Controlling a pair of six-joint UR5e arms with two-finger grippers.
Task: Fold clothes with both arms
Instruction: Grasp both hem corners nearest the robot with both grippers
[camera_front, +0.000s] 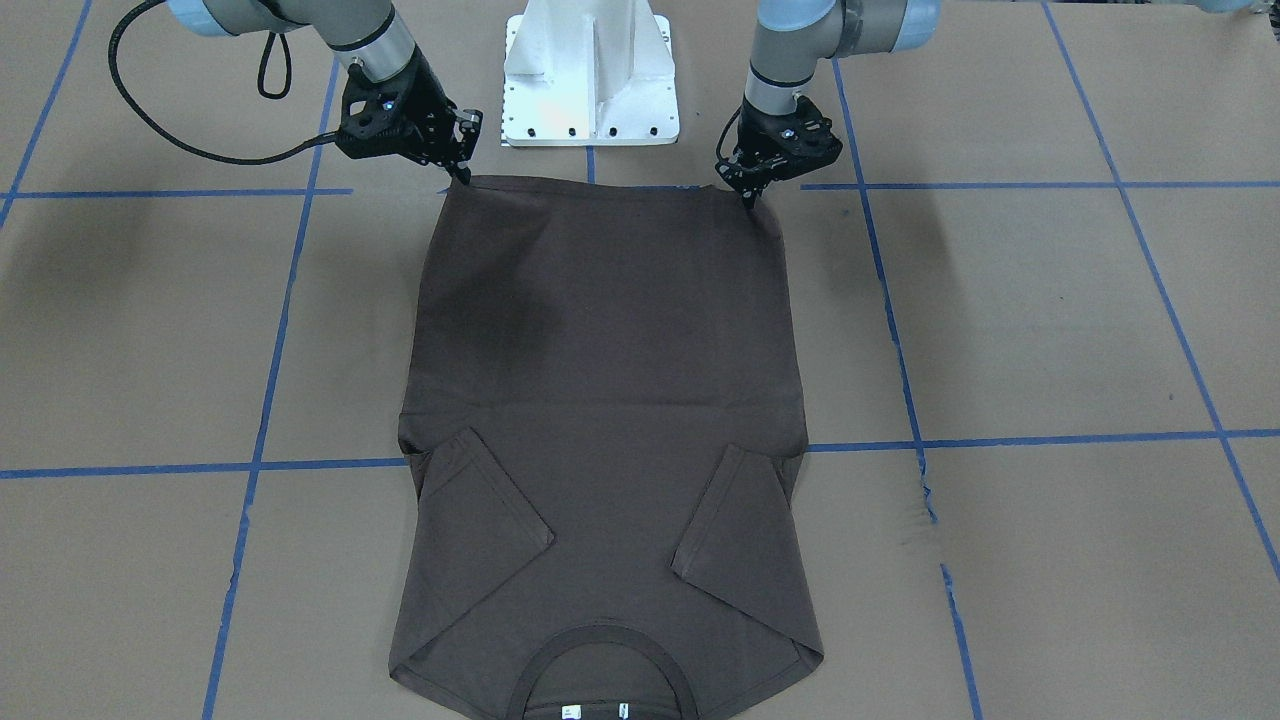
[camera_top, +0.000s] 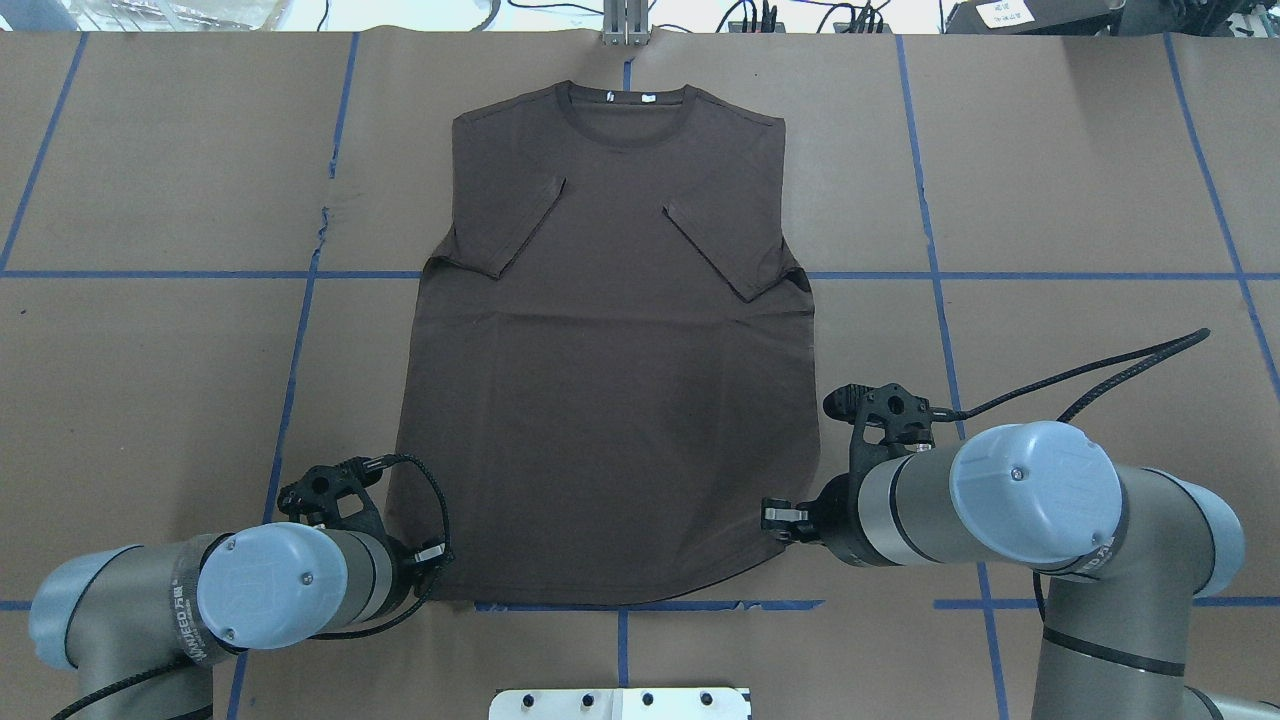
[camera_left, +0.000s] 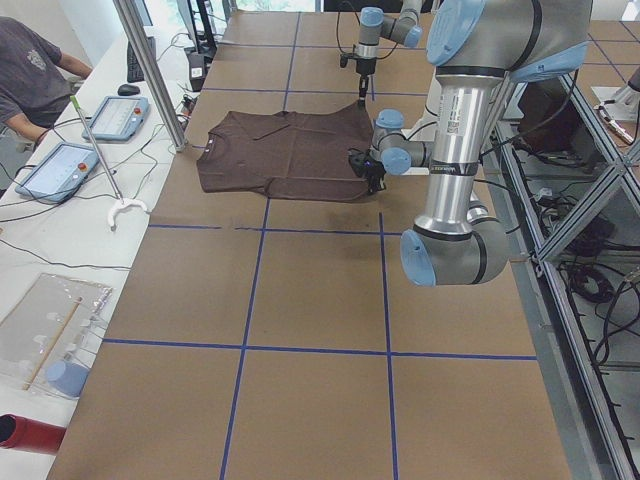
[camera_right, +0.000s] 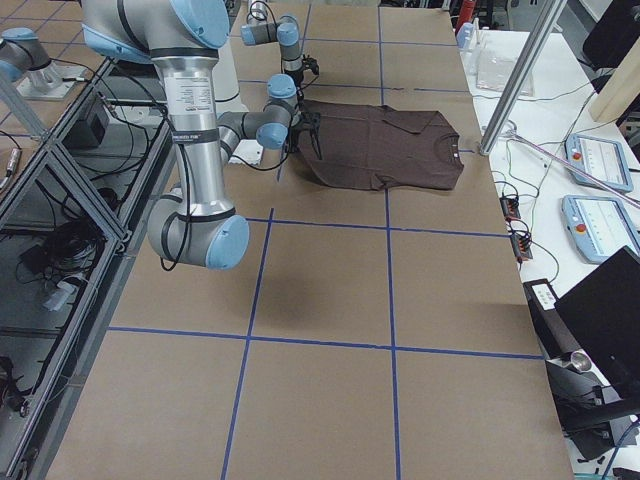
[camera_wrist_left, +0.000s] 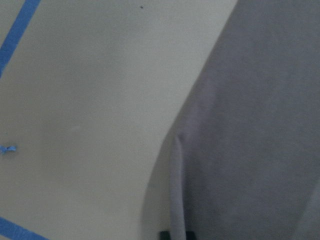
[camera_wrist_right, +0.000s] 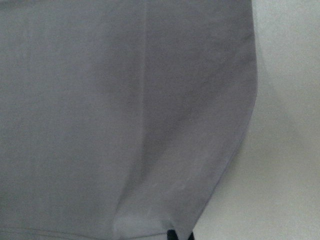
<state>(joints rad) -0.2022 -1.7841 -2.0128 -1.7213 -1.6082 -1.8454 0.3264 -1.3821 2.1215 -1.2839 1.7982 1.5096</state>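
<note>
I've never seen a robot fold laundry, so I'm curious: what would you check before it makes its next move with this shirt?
1. Left tool at its hem corner of the T-shirt: ok, cloth looks pinched.
2. Right tool at the other hem corner: ok, cloth looks pinched.
3. Both sleeves folded inward: ok.
4. Shirt body lying flat: not fully, the hem is lifted at the right tool.
5. Grip firm enough for lifting: cannot tell.
</note>
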